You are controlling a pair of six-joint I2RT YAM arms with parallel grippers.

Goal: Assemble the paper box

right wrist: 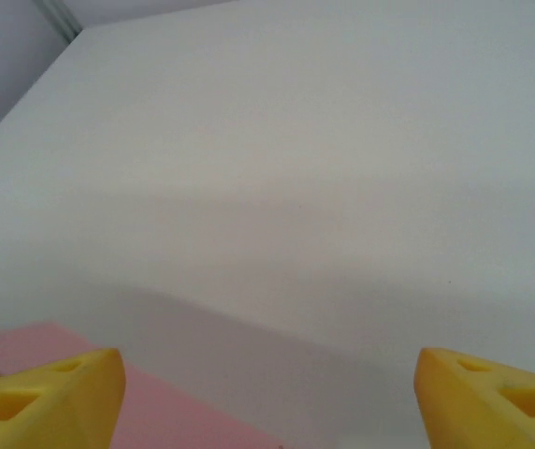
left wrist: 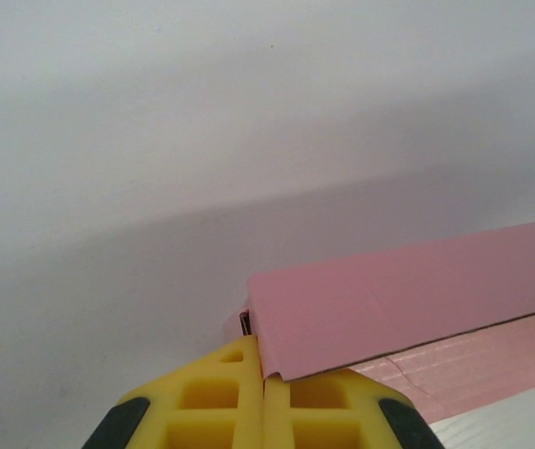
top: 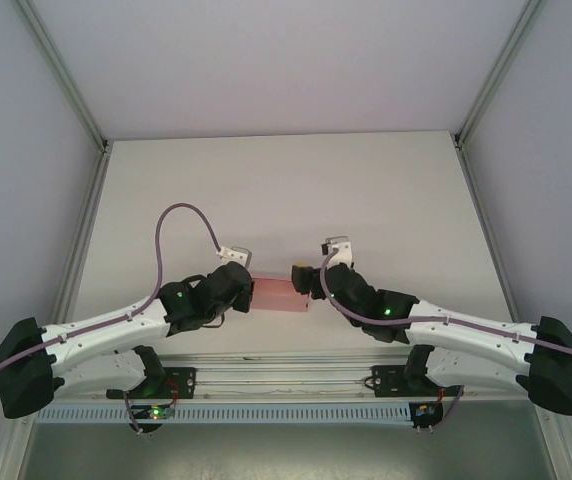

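Top external: the pink paper box [top: 278, 294] sits near the middle of the tabletop's [top: 286, 190] near edge, between the two arms.
Left arm: the left gripper [top: 238, 284] meets the box's left end.
Right arm: the right gripper [top: 313, 281] is at the box's right end; from this height it is unclear whether it touches the card.
Left wrist: the jaws are pressed fully together, and the yellow pads [left wrist: 216, 407] pinch the corner of a raised pink panel, whose thin edge runs in between them. A second pink layer with a faint crease lies lower, toward the right.
Right wrist: the jaws are spread wide, with one yellow fingertip [right wrist: 48, 398] in each bottom corner of the view. Nothing is gripped, and bare tabletop and an edge of pink card show between them. Pink card shows at the lower left, just beside the fingertip on that side.
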